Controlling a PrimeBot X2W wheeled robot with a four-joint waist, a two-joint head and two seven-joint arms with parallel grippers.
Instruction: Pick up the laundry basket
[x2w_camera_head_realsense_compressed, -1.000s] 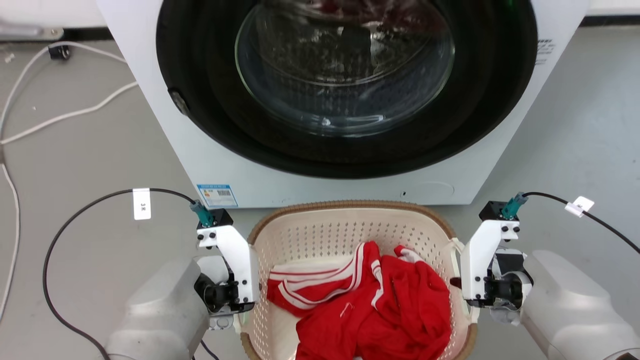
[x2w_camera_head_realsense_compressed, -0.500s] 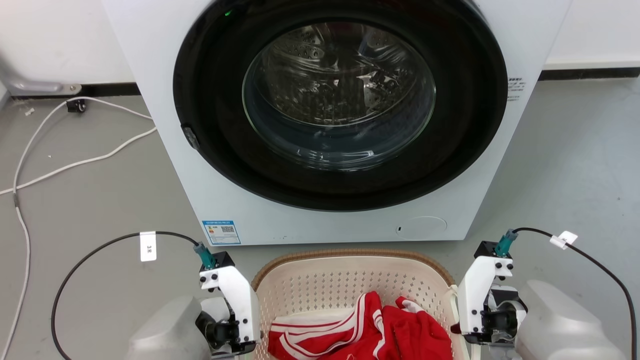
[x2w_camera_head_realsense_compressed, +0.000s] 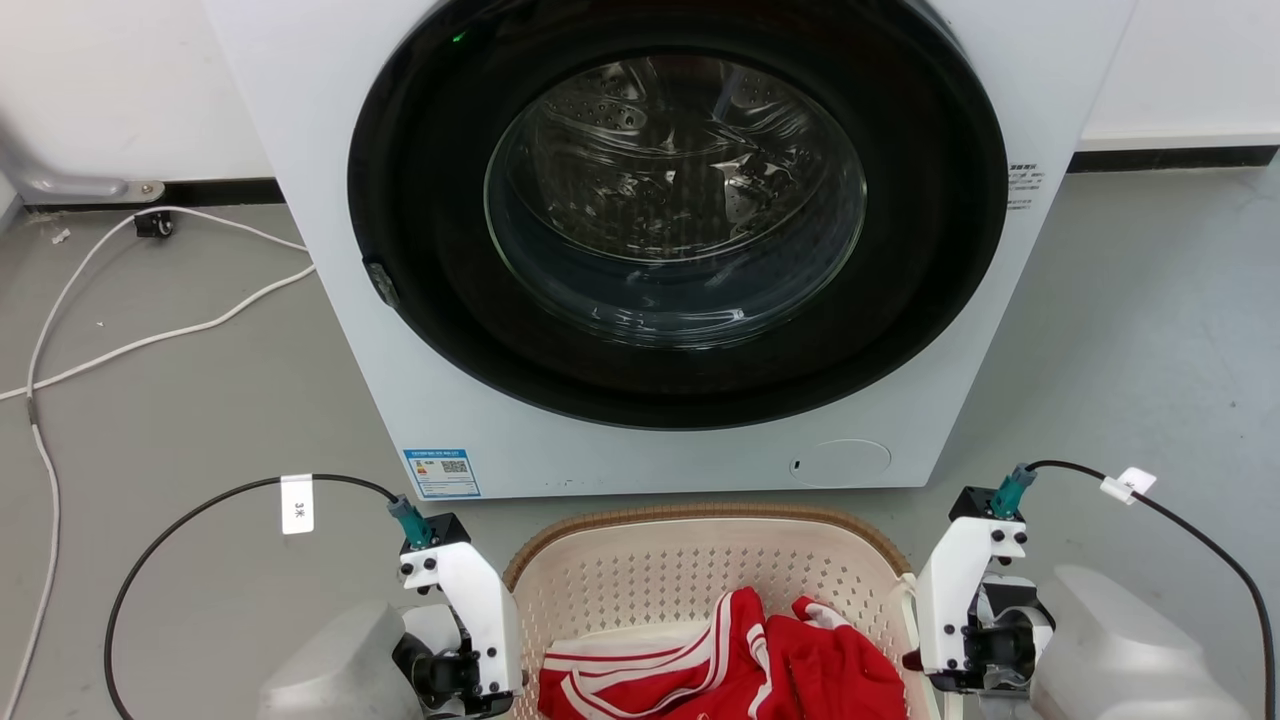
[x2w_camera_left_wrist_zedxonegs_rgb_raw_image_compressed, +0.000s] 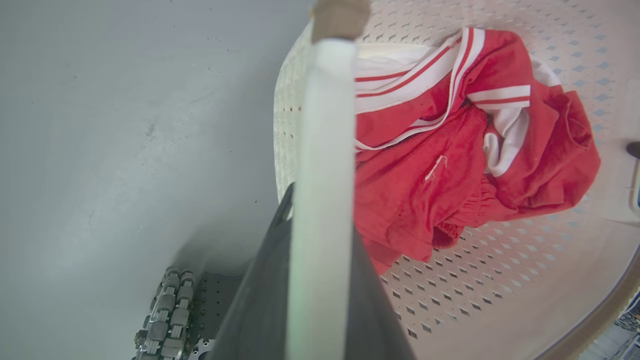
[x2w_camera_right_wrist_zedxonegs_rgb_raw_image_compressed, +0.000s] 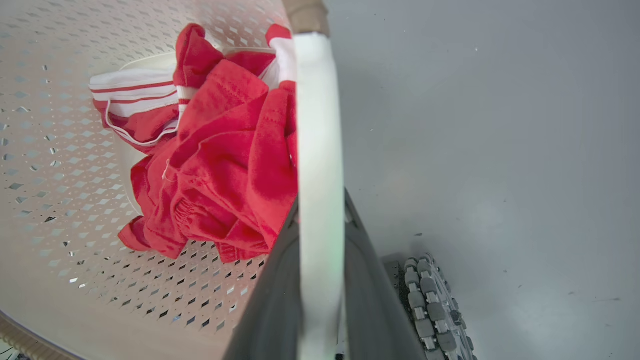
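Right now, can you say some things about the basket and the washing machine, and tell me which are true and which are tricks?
1. The laundry basket is empty. False: red clothes with white stripes lie in it.
2. The left pincer is shut on the basket's left handle. True.
3. The washer has its round door swung wide open. False: the door is shut.
4. The basket is in front of the washer. True.
5. The right pincer is holding the red clothes. False: it is shut on the basket's right handle, beside the clothes.
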